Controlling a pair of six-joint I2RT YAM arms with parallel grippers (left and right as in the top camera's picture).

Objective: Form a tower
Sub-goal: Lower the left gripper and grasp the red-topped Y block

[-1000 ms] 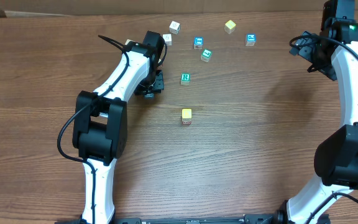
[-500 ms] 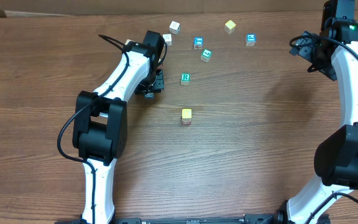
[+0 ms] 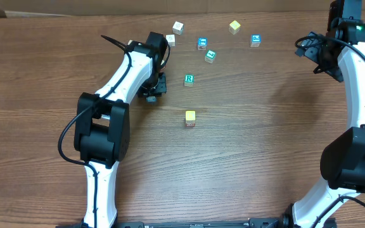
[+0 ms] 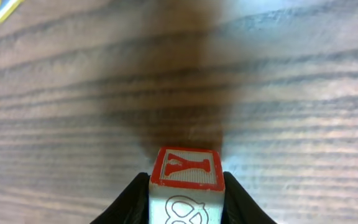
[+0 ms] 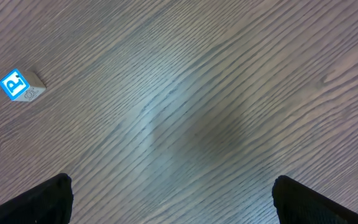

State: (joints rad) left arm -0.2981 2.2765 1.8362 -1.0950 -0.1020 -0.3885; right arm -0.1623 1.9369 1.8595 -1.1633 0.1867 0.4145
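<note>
Overhead: my left end effector (image 3: 153, 92) is sitting left of centre on the desk (image 3: 246, 164). It is barely shifting from a second ago, but its jaws are drawing in. What they are pinching is hidden under the wrist from here. The tower (image 3: 189, 80) is standing just to its lower right, showing mainly its yellow top, so I cannot tell its height from above. A green R cube is lying above it in the frame, and the loose cubes (image 3: 201, 43) are scattered along the upper middle. My right arm (image 3: 360, 82) is hanging at the right edge, well apart from all of them.

Left wrist: the jaws are now narrow and clamping the red Y cube (image 4: 186, 169) at the bottom centre of the frame. A black finger (image 4: 132, 200) is pressing on each side of it. I judge the grasp is just completing, so the next step is lifting this cube over to the yellow top.

Right wrist: my right end effector (image 5: 173, 182) is standing wide and holding nothing. A blue-lettered cube (image 5: 20, 86) is lying at the upper left, well clear of it.
</note>
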